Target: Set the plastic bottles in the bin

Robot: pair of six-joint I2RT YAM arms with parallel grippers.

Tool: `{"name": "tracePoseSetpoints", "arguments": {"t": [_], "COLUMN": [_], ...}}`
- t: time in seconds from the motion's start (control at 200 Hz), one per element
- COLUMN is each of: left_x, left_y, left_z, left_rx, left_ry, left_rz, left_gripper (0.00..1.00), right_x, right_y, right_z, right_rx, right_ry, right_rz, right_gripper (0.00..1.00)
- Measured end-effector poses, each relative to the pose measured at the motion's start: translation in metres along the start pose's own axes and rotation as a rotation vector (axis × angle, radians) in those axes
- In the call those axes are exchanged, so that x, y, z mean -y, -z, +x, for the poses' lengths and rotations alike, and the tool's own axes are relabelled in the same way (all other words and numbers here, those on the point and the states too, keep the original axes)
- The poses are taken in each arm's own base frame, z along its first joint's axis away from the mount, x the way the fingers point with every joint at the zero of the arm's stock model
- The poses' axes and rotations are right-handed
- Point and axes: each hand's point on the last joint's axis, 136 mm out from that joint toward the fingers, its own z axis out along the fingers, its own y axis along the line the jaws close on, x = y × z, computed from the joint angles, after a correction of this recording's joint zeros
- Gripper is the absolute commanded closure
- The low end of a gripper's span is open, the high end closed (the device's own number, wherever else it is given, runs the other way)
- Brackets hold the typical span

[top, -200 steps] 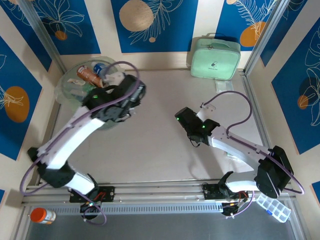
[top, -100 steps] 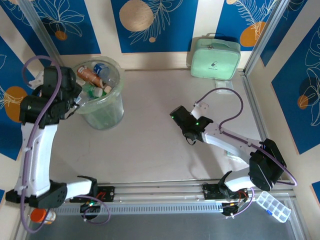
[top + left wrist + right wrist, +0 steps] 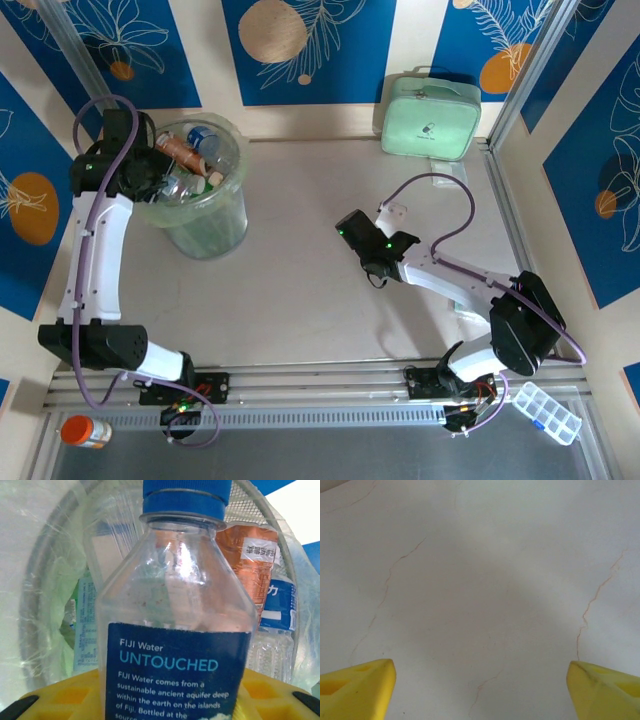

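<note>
Table (image 3: 300, 290): pale and marbled; the stretch in front of the bin, crossed by the left arm a second ago, is bare now
Left arm (image 3: 95, 260): a second ago it reached in from the near left and lay over the bin; now it stands tall at the table's left edge, with its wrist bent toward the bin's left rim
Right arm (image 3: 450, 278): stretched low over the middle of the table, its head a little further left and further from the base than a second ago
Bin (image 3: 215, 235): upright at the far left of the table, bag-lined and piled with bottles; its near wall, hidden by the arm a second ago, shows in full
Mint-green case (image 3: 430, 118): against the far wall, well apart from the bin, same place as before
Fiji bottle (image 3: 175, 605): clear, blue cap, dark blue label; its lower part sits between the yellow fingers, cap pointing at the bin's mouth
Orange-labelled bottle (image 3: 178, 150): crushed, lying on top of the pile in the bin, same spot as half a second ago
Blue-labelled bottle (image 3: 280, 605): in the bin, just beside the orange one
Left gripper (image 3: 152, 178): at the bin's left rim, pinching the Fiji bottle
Right gripper (image 3: 480, 670): fingers spread wide over bare table, nothing between them
Pill jar (image 3: 85, 432): near-left corner, unmoved
</note>
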Motion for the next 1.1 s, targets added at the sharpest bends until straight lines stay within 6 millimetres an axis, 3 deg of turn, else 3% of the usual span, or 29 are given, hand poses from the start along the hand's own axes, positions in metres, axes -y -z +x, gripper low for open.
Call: {"name": "tracePoseSetpoints", "arguments": {"t": [0.185, 0.405, 0.585, 0.88, 1.095], "left_x": [-0.003, -0.006, -0.005, 0.005, 0.000], "left_y": [-0.008, -0.012, -0.013, 0.026, 0.026], "left_z": [0.000, 0.006, 0.014, 0.002, 0.005], "left_rx": [0.014, 0.008, -0.032, -0.021, -0.036], "left_ry": [0.047, 0.101, 0.106, 0.061, 0.010], "left_rz": [0.019, 0.060, 0.065, 0.080, 0.050], "left_gripper": [0.52, 0.28, 0.15, 0.14, 0.14], "right_x": [0.000, -0.005, -0.006, -0.006, -0.006], "right_y": [-0.002, -0.001, 0.000, 0.000, -0.002], "right_z": [0.003, -0.001, -0.001, 0.000, 0.001], "right_rx": [-0.007, -0.002, -0.002, -0.004, -0.006], "right_ry": [0.014, 0.007, 0.012, 0.015, 0.019], "right_rz": [0.005, -0.004, -0.006, -0.006, -0.002], "right_gripper": [0.11, 0.11, 0.11, 0.11, 0.11]}}
